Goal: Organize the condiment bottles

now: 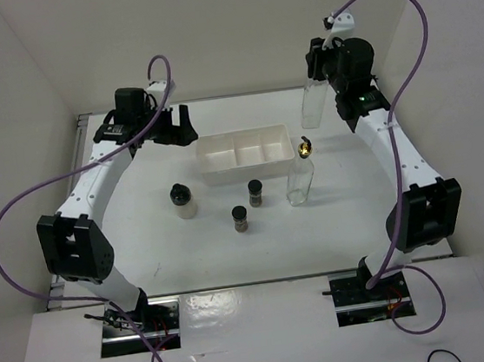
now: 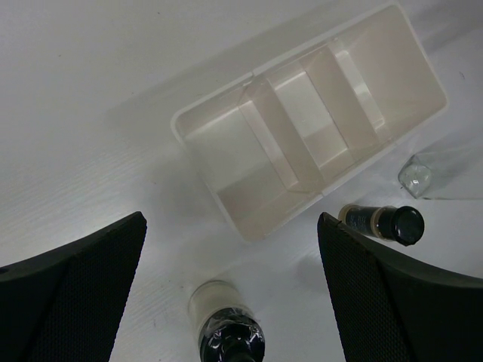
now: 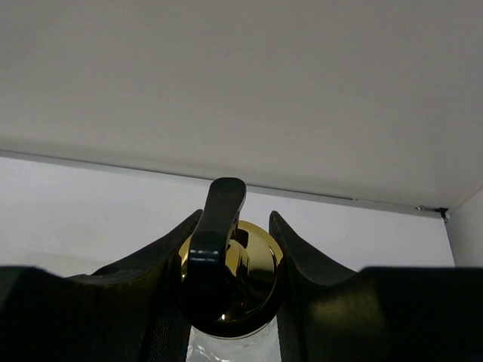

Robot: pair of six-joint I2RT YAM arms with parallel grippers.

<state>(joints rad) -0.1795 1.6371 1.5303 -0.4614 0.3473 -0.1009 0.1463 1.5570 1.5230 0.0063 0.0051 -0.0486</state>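
- The left pincer [image 1: 180,129] is spread wide, and nothing is held between its fingers [image 2: 75,294].
- The right pincer [image 1: 316,66] is pinched on the gold pourer top [image 3: 256,253] of the first tall glass bottle [image 1: 313,105].
- A finger is pressed against each side of that top, and the black spout [image 3: 217,219] is seen rising between them.
- The first tall glass bottle is held upright beneath the right pincer. It cannot be told whether its base touches the table [image 1: 142,227].
- The white tray [image 2: 256,219] is found just ahead of the left pincer's fingertips and between the two pincers. Its three compartments are set side by side.
- The whitish jar [image 2: 226,332] is seen below the gap between the left pincer's fingers, back from the tray, with its black cap on.
- One small dark jar [image 2: 381,222] is seen just beside the tip of one finger of the left pincer, close to the tray's wall.
- The other small dark jar [image 1: 240,219] is placed farther from the left pincer, toward the arm bases and apart from the tray.
- The second tall glass bottle [image 1: 301,181] is stood upright on the table, back from the right pincer toward the bases. It is just beside the tray end nearer that pincer.
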